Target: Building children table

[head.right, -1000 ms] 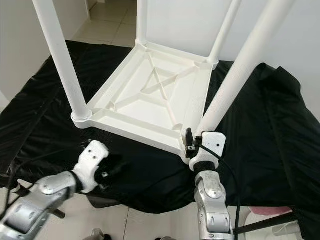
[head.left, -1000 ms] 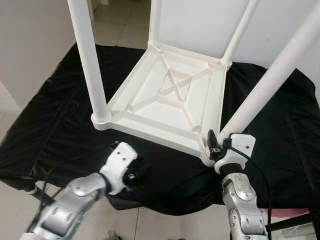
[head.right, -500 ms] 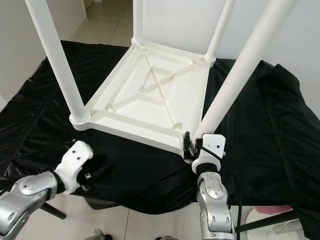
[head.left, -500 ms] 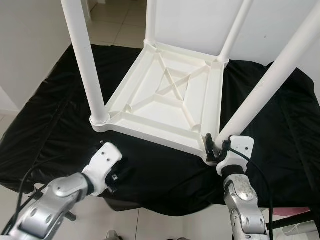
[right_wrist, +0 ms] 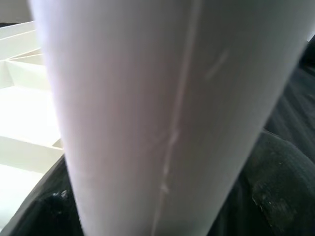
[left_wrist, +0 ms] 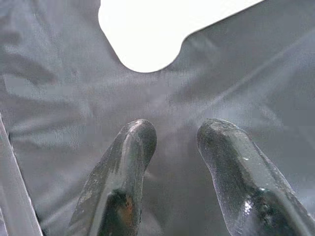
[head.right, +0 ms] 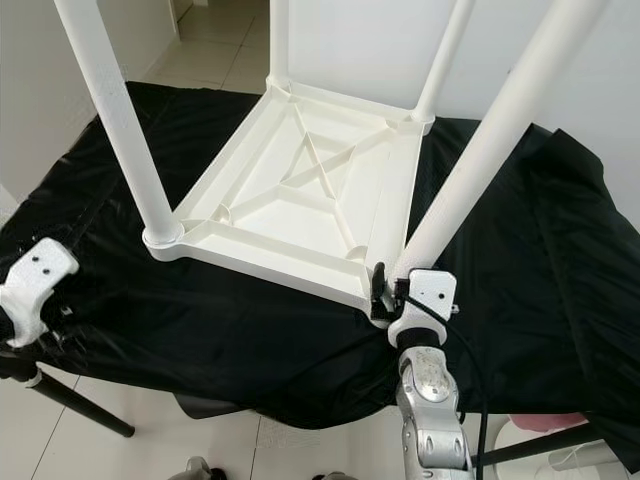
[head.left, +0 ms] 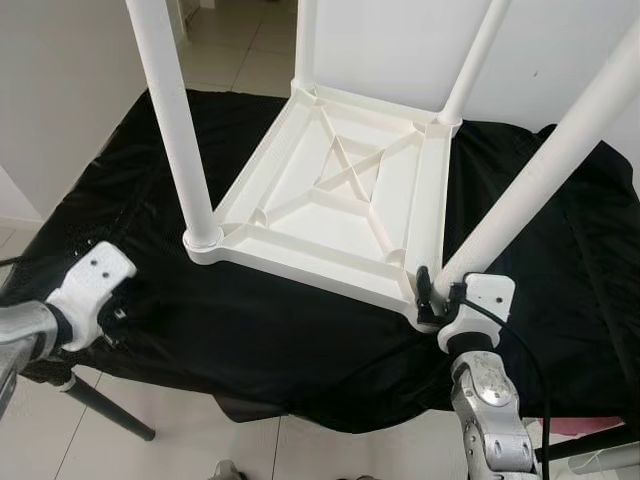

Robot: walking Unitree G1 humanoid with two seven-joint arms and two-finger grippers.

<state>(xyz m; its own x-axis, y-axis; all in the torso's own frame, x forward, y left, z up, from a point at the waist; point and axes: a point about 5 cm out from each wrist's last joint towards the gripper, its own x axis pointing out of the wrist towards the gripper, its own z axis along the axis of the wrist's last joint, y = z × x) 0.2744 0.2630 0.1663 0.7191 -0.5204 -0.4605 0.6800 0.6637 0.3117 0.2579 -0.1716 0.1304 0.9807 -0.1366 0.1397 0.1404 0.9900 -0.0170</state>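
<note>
We keep the upturned white table (head.left: pixel 340 200) mid-frame on the black-draped worktop (head.left: pixel 150 150); our right gripper (head.left: pixel 432 292) has fingers clamped on the near-right leg (head.left: pixel 530 190), steadying it, while the left gripper (left_wrist: pixel 172 147), fingers apart, hovers lower left

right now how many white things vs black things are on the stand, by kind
white table legs: 4
white tabletop, upside down: 1
black cloth: 1
total: 6
</note>
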